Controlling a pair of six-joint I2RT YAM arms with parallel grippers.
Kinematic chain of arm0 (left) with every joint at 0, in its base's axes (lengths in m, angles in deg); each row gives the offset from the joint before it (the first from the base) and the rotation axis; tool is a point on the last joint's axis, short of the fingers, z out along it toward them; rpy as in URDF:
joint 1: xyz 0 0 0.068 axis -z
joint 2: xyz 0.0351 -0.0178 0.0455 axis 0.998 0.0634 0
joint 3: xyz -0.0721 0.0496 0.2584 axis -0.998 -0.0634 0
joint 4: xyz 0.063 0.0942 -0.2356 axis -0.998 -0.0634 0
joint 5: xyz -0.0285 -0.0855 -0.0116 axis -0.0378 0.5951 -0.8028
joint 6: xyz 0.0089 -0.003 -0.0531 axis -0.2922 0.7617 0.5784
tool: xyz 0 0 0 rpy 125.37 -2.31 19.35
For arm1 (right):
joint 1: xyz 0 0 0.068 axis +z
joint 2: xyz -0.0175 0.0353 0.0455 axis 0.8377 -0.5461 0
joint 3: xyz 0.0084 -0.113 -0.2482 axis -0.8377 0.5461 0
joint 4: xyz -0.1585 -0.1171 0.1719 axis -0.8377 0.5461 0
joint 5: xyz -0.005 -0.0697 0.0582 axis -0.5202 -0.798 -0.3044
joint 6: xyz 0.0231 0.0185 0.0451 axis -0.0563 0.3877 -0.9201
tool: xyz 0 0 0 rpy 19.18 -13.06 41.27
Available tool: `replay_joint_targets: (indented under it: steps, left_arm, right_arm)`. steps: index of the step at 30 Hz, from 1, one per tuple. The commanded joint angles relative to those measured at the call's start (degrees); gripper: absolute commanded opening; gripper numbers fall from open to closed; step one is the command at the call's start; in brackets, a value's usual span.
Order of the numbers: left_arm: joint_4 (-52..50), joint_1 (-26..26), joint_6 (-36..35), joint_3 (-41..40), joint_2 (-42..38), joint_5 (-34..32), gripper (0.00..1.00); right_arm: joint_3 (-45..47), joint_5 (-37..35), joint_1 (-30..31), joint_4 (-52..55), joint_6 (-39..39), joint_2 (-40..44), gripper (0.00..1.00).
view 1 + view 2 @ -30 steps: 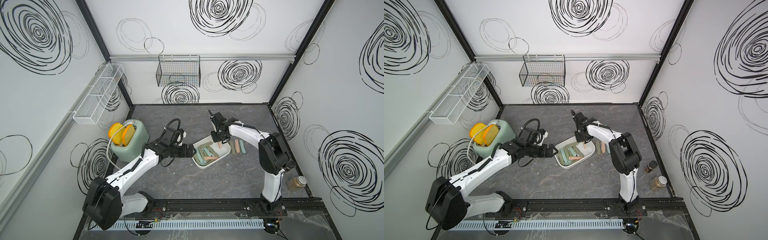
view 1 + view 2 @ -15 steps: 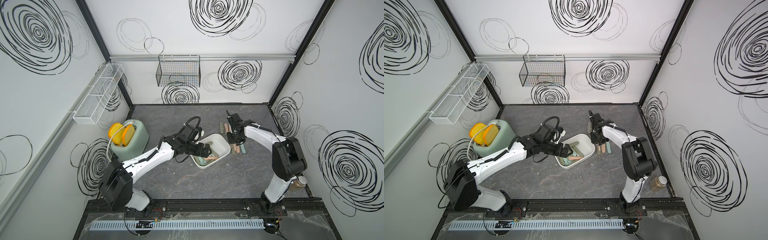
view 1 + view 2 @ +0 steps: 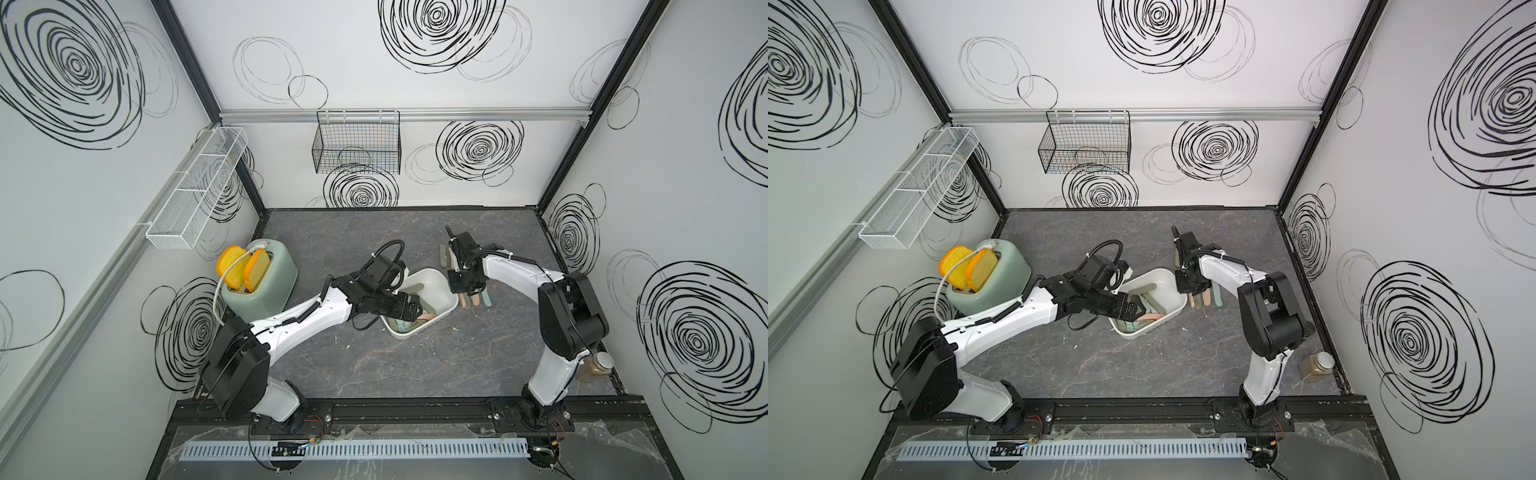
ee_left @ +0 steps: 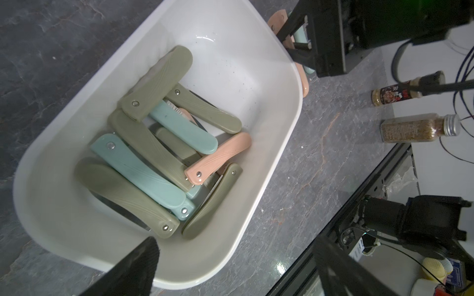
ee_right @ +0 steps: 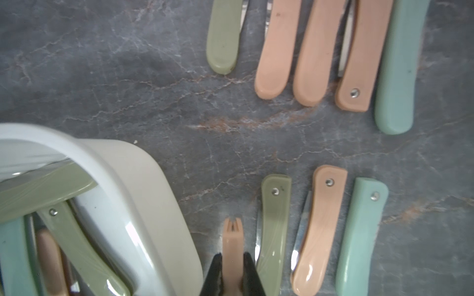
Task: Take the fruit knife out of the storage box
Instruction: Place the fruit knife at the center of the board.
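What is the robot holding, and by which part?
The right gripper pinches a pink folding knife by its flat sides, slotted end sticking out. The left gripper is open over the storage box, holding nothing.

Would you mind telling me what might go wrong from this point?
1. The pink knife in the right claw is between the storage box and a green knife; it may land on either.
2. The open left claw hovers over crossed knives in the box; it might grab two.
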Motion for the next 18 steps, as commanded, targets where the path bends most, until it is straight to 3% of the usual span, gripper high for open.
replay_joint_targets:
  steps: [1,7,18]
  left_arm:
    - [2.0,0.0,0.8,-1.3,-2.1,-0.8,0.98]
    - [2.3,0.1,1.3,-2.1,-2.3,-1.0,0.98]
    - [1.5,0.1,1.5,-2.4,-3.1,-1.4,0.98]
  right_arm:
    - [0.0,3.7,0.9,-1.4,-0.3,-0.5,0.13]
    - [0.9,8.3,1.4,-3.7,-0.2,0.3,0.14]
    - [1.0,7.4,-1.3,-4.0,1.7,-4.3,0.18]
